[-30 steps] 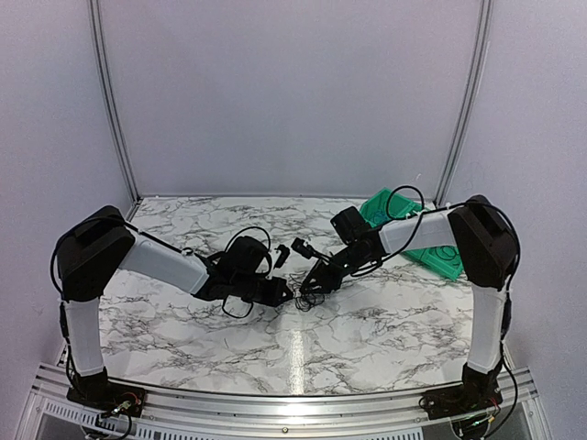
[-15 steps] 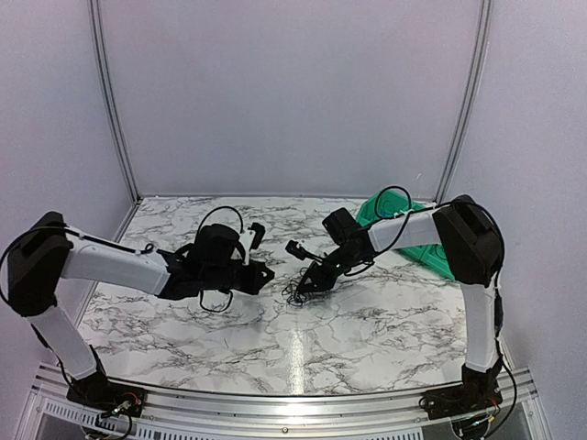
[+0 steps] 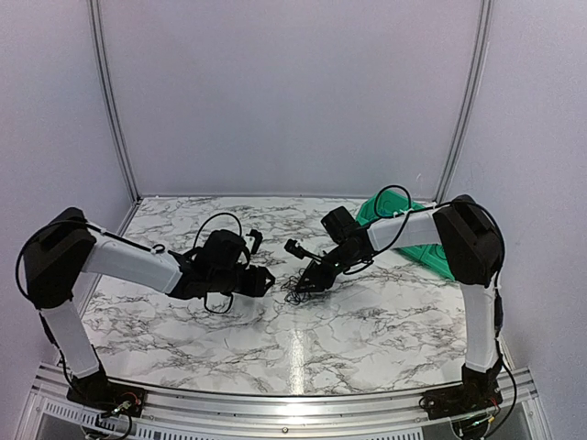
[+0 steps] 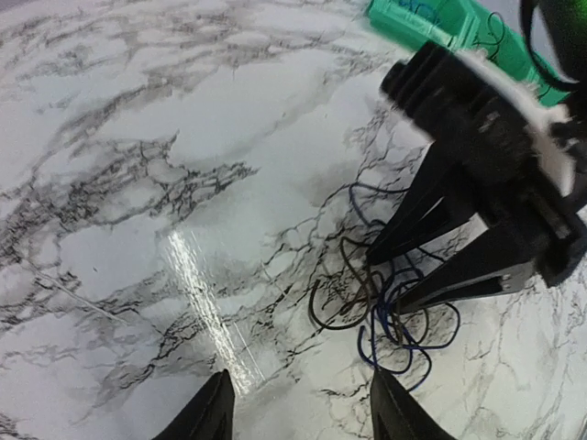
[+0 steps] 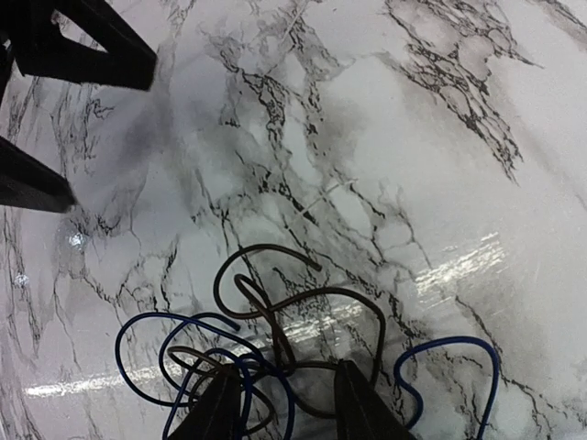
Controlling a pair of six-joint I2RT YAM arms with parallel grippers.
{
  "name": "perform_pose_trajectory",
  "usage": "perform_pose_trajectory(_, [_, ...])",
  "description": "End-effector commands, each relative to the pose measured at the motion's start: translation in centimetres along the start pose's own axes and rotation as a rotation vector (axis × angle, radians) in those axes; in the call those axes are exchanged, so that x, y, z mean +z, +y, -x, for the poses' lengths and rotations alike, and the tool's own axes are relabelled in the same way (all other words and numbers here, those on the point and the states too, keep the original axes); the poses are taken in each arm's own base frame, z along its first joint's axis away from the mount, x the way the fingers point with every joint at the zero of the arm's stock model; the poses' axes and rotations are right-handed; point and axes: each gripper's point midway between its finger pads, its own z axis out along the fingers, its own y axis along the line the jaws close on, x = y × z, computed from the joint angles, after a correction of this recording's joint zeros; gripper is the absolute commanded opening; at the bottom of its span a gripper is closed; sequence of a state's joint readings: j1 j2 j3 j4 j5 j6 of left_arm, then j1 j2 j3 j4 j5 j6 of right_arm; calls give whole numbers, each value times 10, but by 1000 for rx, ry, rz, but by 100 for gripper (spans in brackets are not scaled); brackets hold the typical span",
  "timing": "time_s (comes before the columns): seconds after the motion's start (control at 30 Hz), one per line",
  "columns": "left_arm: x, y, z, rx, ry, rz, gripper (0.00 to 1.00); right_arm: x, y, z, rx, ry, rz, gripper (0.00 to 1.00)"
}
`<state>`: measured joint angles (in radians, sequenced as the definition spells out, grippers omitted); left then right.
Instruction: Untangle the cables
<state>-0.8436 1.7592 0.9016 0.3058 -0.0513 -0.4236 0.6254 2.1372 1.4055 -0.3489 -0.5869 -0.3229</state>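
At table (image 3: 385,344) centre, loose cables (image 3: 299,291)

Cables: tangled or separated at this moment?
Tangled. The cables, blue and dark loops, cross each other in one wad between the open fingers of the right tool.

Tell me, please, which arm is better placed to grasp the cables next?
Right. The right gripper hangs open directly over the cables, fingertips among the loops; the left gripper, also open, stands apart beside them.

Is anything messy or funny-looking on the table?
Yes: the cables, blue and dark wires, lie tangled in one wad on the table, under the right gripper. Nothing looks spilled or broken.
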Motion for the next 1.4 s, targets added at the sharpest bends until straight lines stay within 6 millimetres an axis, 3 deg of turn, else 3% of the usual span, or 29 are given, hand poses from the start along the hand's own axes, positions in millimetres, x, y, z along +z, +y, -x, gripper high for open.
perform_pose_trajectory(0.0, [26, -10, -3, 30, 43, -35, 46, 14, -14, -50, 85, 163, -61, 36])
perform_pose_trajectory(0.5, [73, -19, -17, 25, 88, -82, 27, 18, -13, -55, 88, 177, -48, 36])
perform_pose_trajectory(0.83, [81, -6, -15, 24, 68, -17, 12, 20, -14, -58, 93, 187, -46, 36])
perform_pose_trajectory(0.97, [57, 34, 9, -10, -60, 198, 0, 21, -16, -62, 99, 201, -54, 36])
perform_pose_trajectory(1.1, [10, 63, 44, -68, -242, 319, 0, 20, -20, -64, 98, 212, -83, 35])
perform_pose_trajectory(1.37, [-72, 82, 79, -24, -420, 433, 0, 18, -36, -76, 87, 269, -166, 35])
